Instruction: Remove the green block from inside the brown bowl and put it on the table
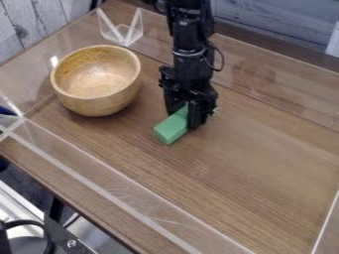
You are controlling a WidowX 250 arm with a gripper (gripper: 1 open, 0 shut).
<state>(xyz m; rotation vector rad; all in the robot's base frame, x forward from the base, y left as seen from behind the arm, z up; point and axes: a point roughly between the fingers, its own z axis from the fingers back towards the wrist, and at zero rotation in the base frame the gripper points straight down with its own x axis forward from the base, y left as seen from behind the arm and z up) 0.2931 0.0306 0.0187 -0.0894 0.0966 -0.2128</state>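
Where the table shines, green block between closed black fingers.

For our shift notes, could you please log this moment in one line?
green block: out of bowl, low at table | gripper: closed, at block | bowl: upright on table

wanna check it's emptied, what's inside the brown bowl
Nothing shows inside the brown bowl; its near wall hides only its own outer underside and the table beneath.

My arm is black, narrow and knobbly with jointed segments; my jaws, right of the bowl, are dark too.
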